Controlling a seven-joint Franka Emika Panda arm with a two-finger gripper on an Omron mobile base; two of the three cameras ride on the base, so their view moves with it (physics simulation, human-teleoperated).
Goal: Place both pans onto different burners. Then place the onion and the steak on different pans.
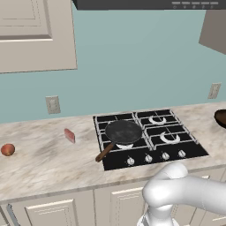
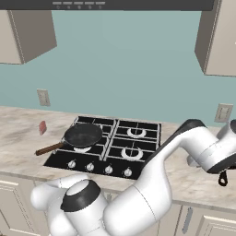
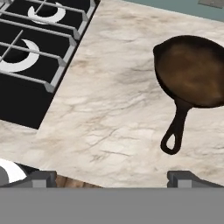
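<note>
One brown pan (image 1: pixel 221 118) cut off by frame edge, handle unseen.

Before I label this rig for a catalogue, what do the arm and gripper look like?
The arm is glossy white, built of rounded tubular links with dark grey to black joint caps and bands. The gripper ends in two small dark grey, blocky finger tips. No cables or markings are visible.
</note>
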